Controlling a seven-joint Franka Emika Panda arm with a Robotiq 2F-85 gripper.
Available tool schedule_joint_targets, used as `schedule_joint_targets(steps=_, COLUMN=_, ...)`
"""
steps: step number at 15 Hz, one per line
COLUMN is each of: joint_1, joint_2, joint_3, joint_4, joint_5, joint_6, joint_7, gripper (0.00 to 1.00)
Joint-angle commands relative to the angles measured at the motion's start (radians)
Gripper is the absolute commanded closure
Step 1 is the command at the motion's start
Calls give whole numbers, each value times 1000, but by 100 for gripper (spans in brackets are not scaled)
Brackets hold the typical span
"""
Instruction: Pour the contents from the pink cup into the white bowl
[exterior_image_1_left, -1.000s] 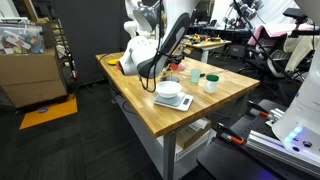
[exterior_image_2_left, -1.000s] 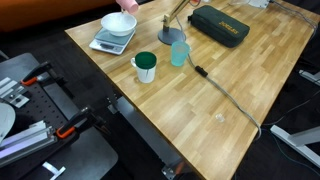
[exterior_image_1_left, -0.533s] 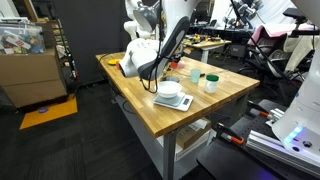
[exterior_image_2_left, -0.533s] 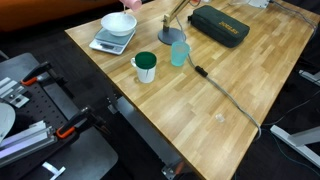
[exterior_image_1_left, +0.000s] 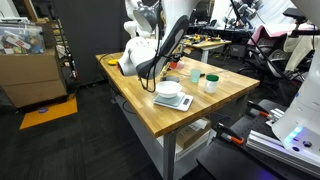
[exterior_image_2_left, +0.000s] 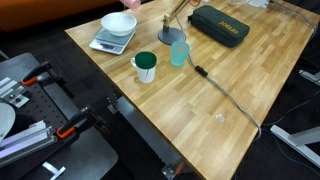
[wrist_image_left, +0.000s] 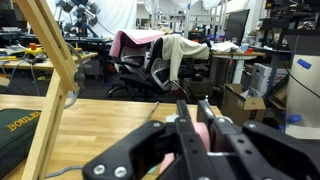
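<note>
Exterior view, left to right. Flat grey scale (exterior_image_2_left: 110, 43) sits near the far left corner of the light wooden butcher-block table (exterior_image_2_left: 250, 95). The round shallow white bowl (exterior_image_2_left: 118, 24) rests on top of the scale. Small pale pink cup (exterior_image_2_left: 128, 4) is at the top edge of the view, just above the bowl's far rim and only partly in frame; tilt cannot be told.

Right of the scale, near but apart from it: white cup with dark green inside (exterior_image_2_left: 146, 67), upright. Next is a translucent teal cup (exterior_image_2_left: 179, 53), upright, just in front of a round grey stand base (exterior_image_2_left: 171, 37). A thin wooden rod (exterior_image_2_left: 178, 14) rises from the base, close to the bowl's right side. Further right are a dark green flat case (exterior_image_2_left: 220, 25) and a grey cable (exterior_image_2_left: 226, 97) trailing across the bare wood.

Wrist view: the wooden rods stand to the left. Black Robotiq gripper (wrist_image_left: 194, 115) has its fingers drawn close on a pink surface, clamped on the pink cup.
</note>
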Motion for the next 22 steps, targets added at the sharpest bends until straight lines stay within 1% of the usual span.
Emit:
schedule_joint_targets(steps=1, joint_1=-44, joint_2=-1, joint_3=46, joint_4=36, joint_5=68, joint_6=25, joint_7=11, gripper=96)
schedule_joint_targets(steps=3, joint_1=-60, joint_2=-8, joint_3=58, joint_4=45, joint_5=119, joint_6=49, joint_7=28, gripper=96)
schedule_joint_targets(steps=7, joint_1=-122, joint_2=-41, joint_3=71, joint_4=44, joint_5=257, joint_6=145, joint_7=72, gripper=96)
schedule_joint_targets(steps=10, joint_1=-178, joint_2=-95, joint_3=64, joint_4=17, joint_5=348, joint_6=222, joint_7=87, gripper=96)
schedule_joint_targets(steps=13, joint_1=-241, joint_2=-175, joint_3=55, joint_4=-24, joint_5=464, joint_6=279, joint_7=95, gripper=96)
schedule_joint_targets(steps=16, joint_1=-300, joint_2=-265, joint_3=42, joint_4=-89, joint_5=607, joint_6=333, joint_7=98, gripper=96)
schedule_joint_targets(steps=18, joint_1=-336, joint_2=-326, joint_3=26, joint_4=-154, joint_5=706, joint_6=389, joint_7=110, gripper=96)
schedule_joint_targets(steps=22, joint_1=-389, joint_2=-429, joint_3=-17, joint_4=-326, joint_5=886, joint_6=552, joint_7=151, gripper=96)
